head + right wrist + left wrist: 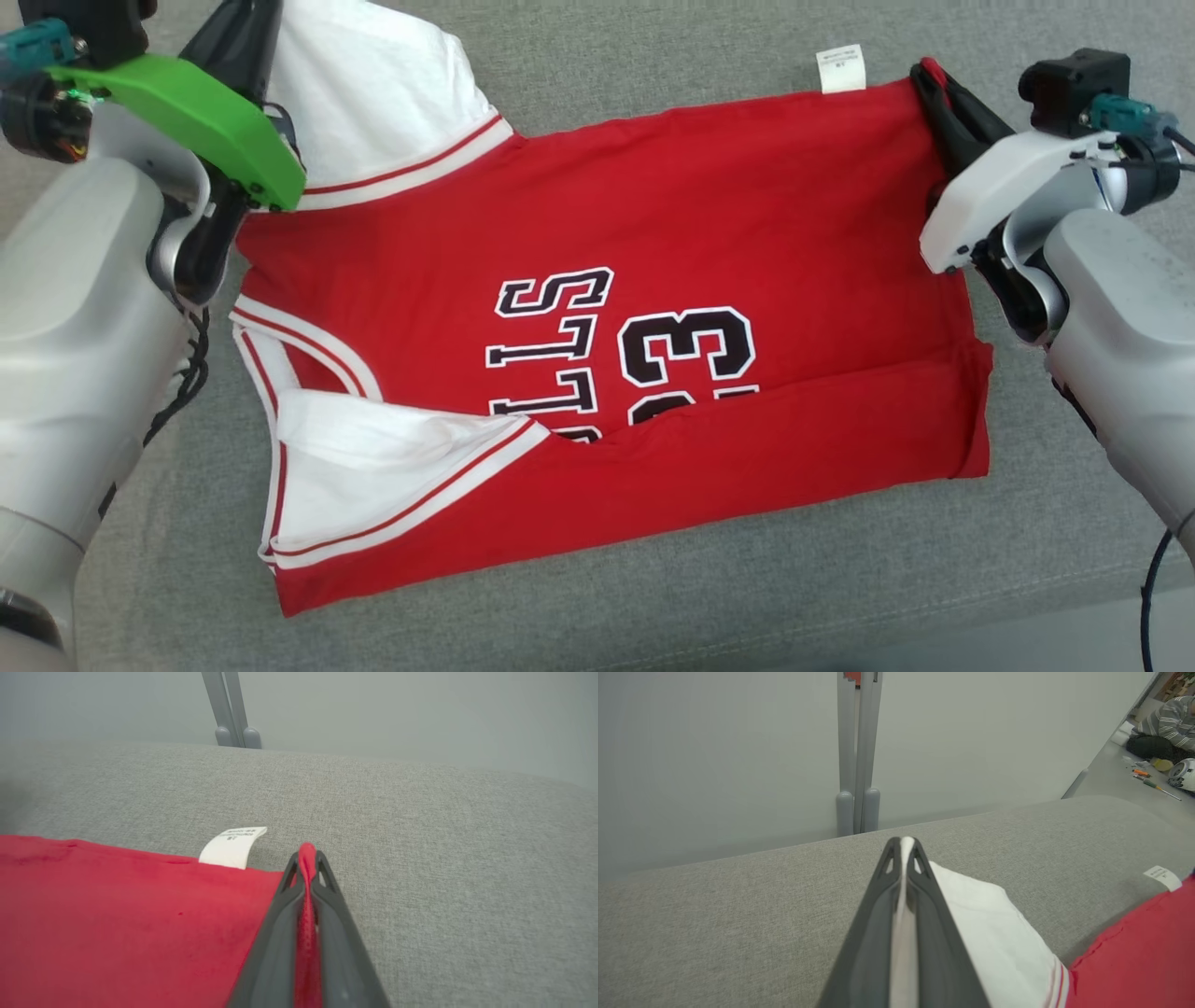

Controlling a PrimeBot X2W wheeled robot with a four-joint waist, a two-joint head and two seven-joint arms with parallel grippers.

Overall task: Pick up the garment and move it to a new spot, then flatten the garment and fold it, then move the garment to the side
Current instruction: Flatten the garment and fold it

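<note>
The left jaws are pressed together on the white sleeve [994, 933] at the far left of the red jersey [653, 280]. The jersey lies across the grey fabric surface [653, 607], its near edge folded over. Beside the white label [841, 70], the right jaws pinch its far right corner [306, 856].

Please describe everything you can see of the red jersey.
The jersey is red cloth with white shoulder panels, red-striped white trim, black white-edged lettering and a white label at its far edge. It lies on grey upholstery, its near side folded over the print. The left pincer is shut on a white shoulder, the right pincer on a red corner.
</note>
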